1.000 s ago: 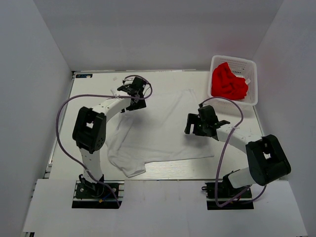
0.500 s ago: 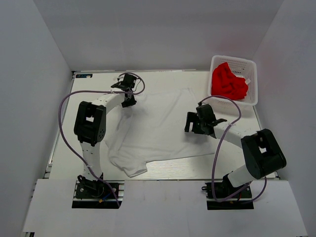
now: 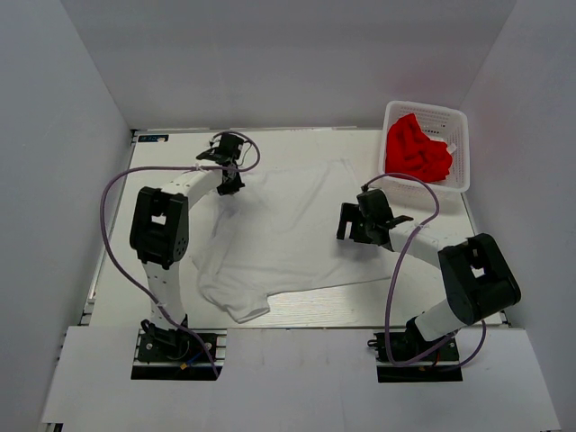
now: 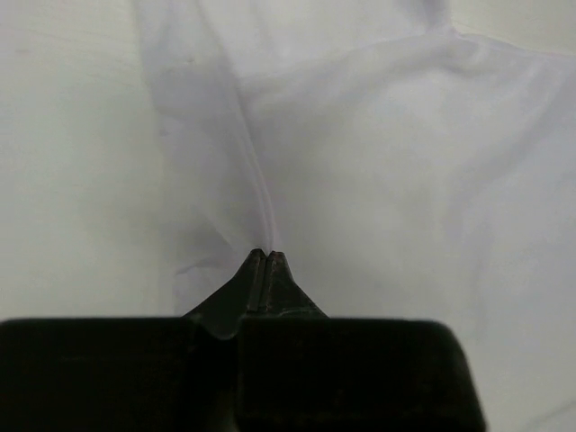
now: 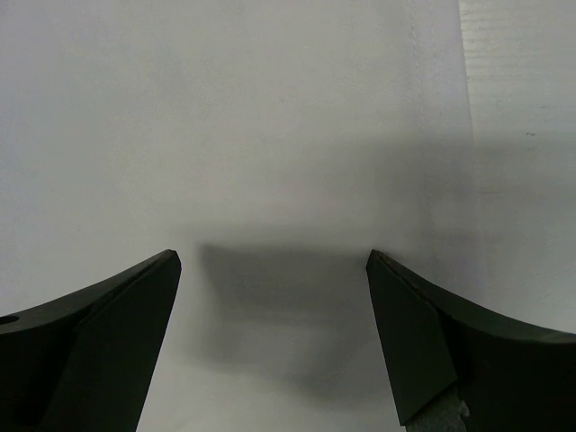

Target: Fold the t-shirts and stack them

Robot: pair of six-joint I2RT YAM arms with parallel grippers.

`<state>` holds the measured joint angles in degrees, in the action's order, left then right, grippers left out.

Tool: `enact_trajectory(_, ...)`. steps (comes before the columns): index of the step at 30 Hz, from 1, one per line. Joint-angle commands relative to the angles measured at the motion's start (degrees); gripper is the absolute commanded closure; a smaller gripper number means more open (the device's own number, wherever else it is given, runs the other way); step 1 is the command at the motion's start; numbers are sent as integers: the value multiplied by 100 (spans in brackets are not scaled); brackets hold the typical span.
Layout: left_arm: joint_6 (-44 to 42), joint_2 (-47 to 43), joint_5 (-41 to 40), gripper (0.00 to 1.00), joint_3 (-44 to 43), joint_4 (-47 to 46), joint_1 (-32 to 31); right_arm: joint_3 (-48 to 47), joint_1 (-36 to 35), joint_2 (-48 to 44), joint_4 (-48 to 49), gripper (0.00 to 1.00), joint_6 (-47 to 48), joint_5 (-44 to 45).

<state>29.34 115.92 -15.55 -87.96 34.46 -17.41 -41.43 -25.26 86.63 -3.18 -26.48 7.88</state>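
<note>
The white t-shirt [image 3: 288,236] lies spread out on the table, with one sleeve hanging toward the near edge. At its far left corner my left gripper [image 3: 230,184] is down on the cloth. In the left wrist view the left gripper [image 4: 267,255] is shut, and a thin raised ridge of the white t-shirt [image 4: 378,162] runs out from between its tips. My right gripper [image 3: 346,225] hovers over the shirt's right side. It stands open [image 5: 273,256] with only flat white cloth [image 5: 270,117] beneath. The red t-shirt [image 3: 416,151] lies crumpled in the basket.
A white lattice basket [image 3: 461,126] stands at the far right corner of the table. White walls close in the back and both sides. The shirt's right edge and bare table [image 5: 522,135] show at the right of the right wrist view.
My left gripper moved a little toward the far left corner of the shirt and went from open to shut on a pinch of cloth. The right gripper stayed open, barely moving.
</note>
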Motion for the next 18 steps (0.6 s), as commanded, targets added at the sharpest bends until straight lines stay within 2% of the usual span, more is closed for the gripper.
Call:
enact_trajectory(1, -452, -798, -754, 100, 191, 307, 176, 65, 3, 152, -288, 10, -15, 231)
enact_trajectory(2, -699, -851, -904, 100, 244, 307, 263, 56, 12, 161, -306, 10, 2, 240)
enact_trajectory(4, -893, -930, -1762, 100, 480, 220, 492, 30, 3, 205, -323, 10, 55, 240)
enact_trajectory(8, -1499, -755, -1679, 100, 429, 167, 1116, -58, 29, 310, -411, 10, 73, 337)
enact_trajectory(12, -1660, -195, -2126, 100, -166, 403, 1581, -189, 12, 416, -517, 10, 64, 469)
enact_trajectory(13, -1660, -71, -2258, 96, -334, 552, 1644, -225, 21, 451, -587, 10, 38, 512)
enact_trajectory(14, -1608, 44, -2346, 82, -501, 840, 1644, -234, 21, 460, -579, 10, 38, 574)
enact_trajectory(15, -1607, 132, -2347, 22, -755, 939, 1723, -286, 38, 495, -587, 10, 46, 574)
enact_trajectory(16, -1546, 185, -2347, 0, -844, 992, 1723, -322, 38, 495, -605, 10, 38, 566)
enact_trajectory(18, -1546, 186, -2137, 0, -968, 1054, 1785, -357, 12, 504, -605, 10, 55, 539)
